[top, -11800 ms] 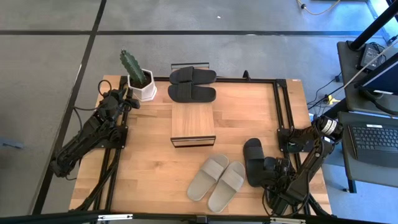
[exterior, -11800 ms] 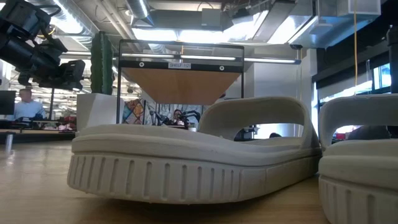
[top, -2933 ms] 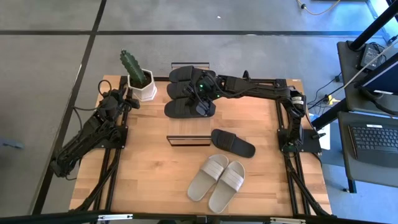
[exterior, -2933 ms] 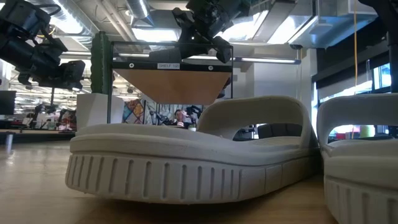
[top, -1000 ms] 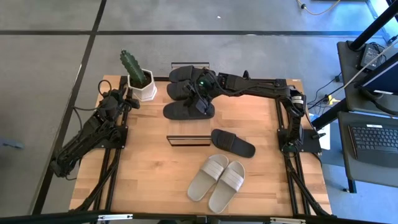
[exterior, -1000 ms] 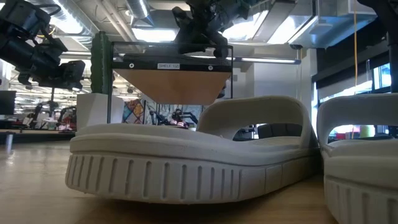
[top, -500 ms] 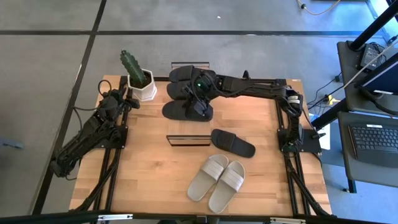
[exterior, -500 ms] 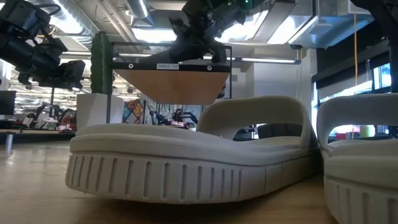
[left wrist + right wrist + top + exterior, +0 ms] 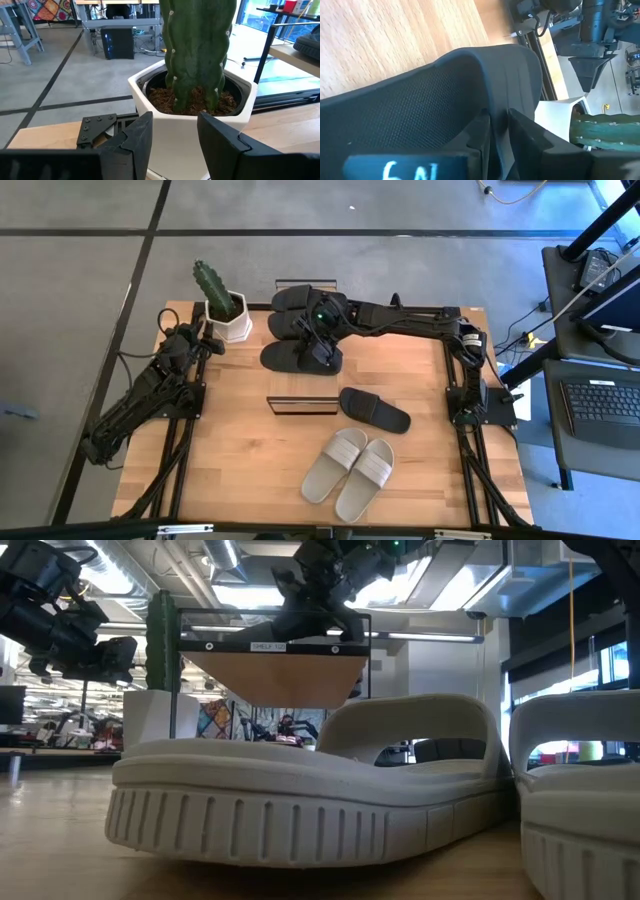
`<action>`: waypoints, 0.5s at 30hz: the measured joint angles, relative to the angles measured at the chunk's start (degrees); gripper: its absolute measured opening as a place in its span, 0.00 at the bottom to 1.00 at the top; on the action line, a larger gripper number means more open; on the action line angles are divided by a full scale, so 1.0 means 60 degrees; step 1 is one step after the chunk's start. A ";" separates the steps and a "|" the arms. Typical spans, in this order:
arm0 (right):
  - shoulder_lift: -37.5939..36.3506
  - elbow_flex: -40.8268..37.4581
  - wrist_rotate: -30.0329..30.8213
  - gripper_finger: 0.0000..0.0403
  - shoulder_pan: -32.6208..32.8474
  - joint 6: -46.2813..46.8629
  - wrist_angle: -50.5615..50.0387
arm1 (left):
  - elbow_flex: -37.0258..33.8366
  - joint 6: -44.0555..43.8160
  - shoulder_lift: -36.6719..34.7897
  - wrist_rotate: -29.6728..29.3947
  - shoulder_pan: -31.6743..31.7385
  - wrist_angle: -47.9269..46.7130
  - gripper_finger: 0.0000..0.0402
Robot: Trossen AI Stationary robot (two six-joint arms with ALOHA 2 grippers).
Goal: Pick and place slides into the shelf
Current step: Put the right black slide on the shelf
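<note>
The right arm reaches across the far end of the table (image 9: pixel 240 440), its right gripper (image 9: pixel 318 345) pinched on the strap of a black slide (image 9: pixel 295 357) that lies over the top of the shelf (image 9: pixel 305 404); the right wrist view shows the two fingers (image 9: pixel 520 132) closed on the strap's edge. Two more black slides (image 9: pixel 300 302) rest at the far edge just beyond it, a fourth black slide (image 9: pixel 374 409) lies just beside the shelf's near right corner, and the light grey-beige pair (image 9: pixel 350 470) sits near the front edge. The left gripper (image 9: pixel 172 137) waits at the far left corner, fingers apart, facing the white cactus pot (image 9: pixel 230 320). Done well, this step looks to call for lowering the slide flat and square on the plank, toe and heel both inside the frame, before the grip is eased off, so that the strap does not drag the shoe sideways toward the pot or over the edge; room should be left beside it for its mate. Set against the view of about three seconds back, the held slide has crept leftward across the shelf top, with the gripper following it, while the fourth black slide and the grey-beige pair have not moved. Nearly twelve seconds back two black slides already lay on the plank's far half, and the right arm was folded at the near right corner over the slide that now lies by the shelf.
</note>
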 joint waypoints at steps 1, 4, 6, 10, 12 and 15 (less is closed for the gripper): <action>0.0000 0.0000 0.0006 0.17 0.0000 -0.0002 -0.0030 | 0.0000 0.0001 0.0004 0.0000 -0.0003 0.0000 0.37; 0.0000 0.0000 0.0010 0.20 0.0000 -0.0012 -0.0135 | 0.0000 0.0002 0.0000 0.0000 0.0000 0.0000 0.37; 0.0000 0.0000 0.0010 0.23 0.0000 0.0032 -0.0152 | 0.0000 0.0000 0.0001 0.0000 -0.0001 0.0004 0.37; 0.0000 0.0000 0.0013 0.32 0.0004 0.0270 -0.0151 | 0.0000 0.0000 0.0003 0.0000 -0.0004 0.0004 0.37; 0.0007 0.0000 0.0043 0.36 0.0000 0.0273 -0.0151 | 0.0000 0.0000 0.0000 0.0000 0.0000 0.0005 0.37; 0.0007 0.0000 0.0159 0.42 0.0000 0.0280 -0.0158 | 0.0000 0.0000 0.0002 0.0000 -0.0002 0.0007 0.37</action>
